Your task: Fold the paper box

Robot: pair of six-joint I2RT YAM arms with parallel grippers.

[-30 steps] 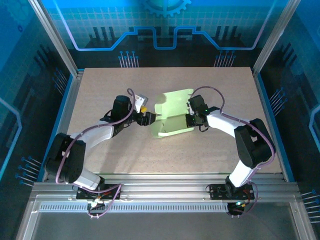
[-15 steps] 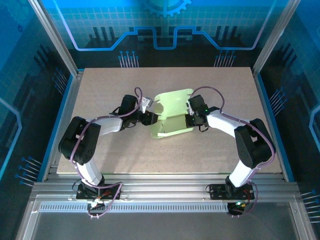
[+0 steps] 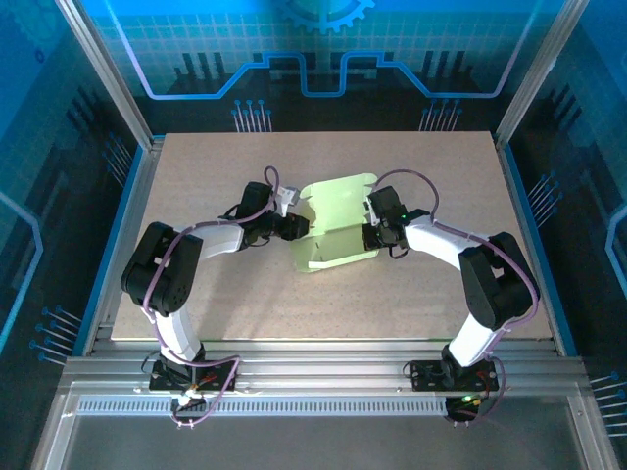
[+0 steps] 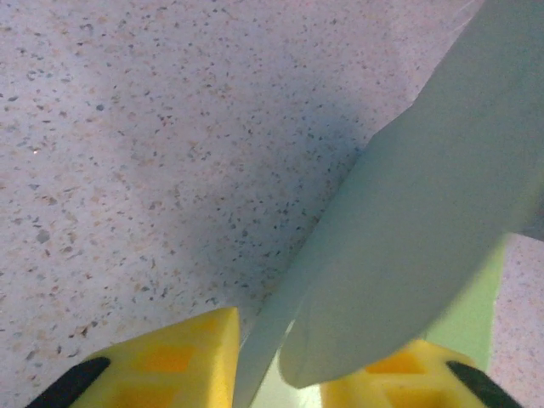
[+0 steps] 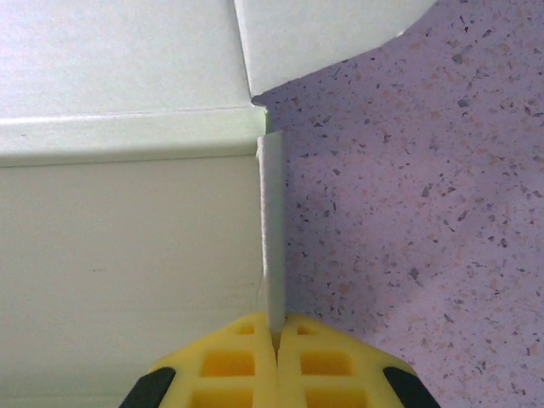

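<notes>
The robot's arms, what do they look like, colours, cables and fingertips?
Both the left arm and right arm have white links, black joints and a purple cable looped alongside. The right arm carries a small green light. The left pincer and right pincer have yellow fingers with grid-like cut-outs and black outer edges.

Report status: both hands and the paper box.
Right hand shut on paper box edge. Left hand around its opposite side, grip unclear. Nothing in the way.
</notes>
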